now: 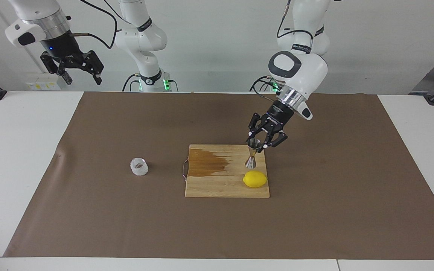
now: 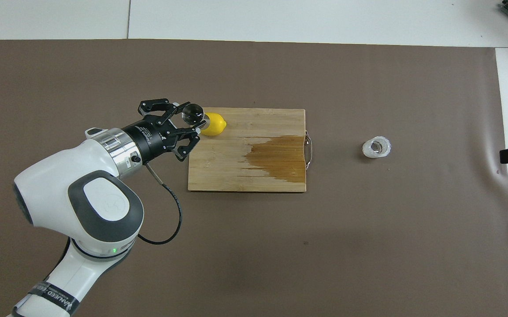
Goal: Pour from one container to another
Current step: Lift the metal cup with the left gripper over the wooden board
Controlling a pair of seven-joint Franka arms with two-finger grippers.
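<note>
A: From the facing camera, what has the left gripper got?

B: Its fingertips are pinched on the upper cone of the steel jigger, which hangs about upright, mouth up, over the corner of the cutting board toward the left arm's end. Holding it by the top cone keeps the mouth level and the lower cone free, sensible for a vessel meant to receive a pour.

A: And the tumbler?

B: On the brown mat, well apart from the board, toward the right arm's end. Nothing touches it. The right gripper waits high by its base with fingers spread and empty.

A: Anything in the way?

B: The lemon lies on the board just under the jigger, a little farther from the robots. I'd judge the jigger clears it, though its height above the wood is hard to read from here.

A: Now the overhead camera.

B: The left gripper covers the board's corner, and the jigger's round mouth overlaps the lemon in this view. A dark stain spreads toward the board's wire handle. Between that handle and the tumbler there is bare mat, and plenty around the tumbler for either arm to come in.
</note>
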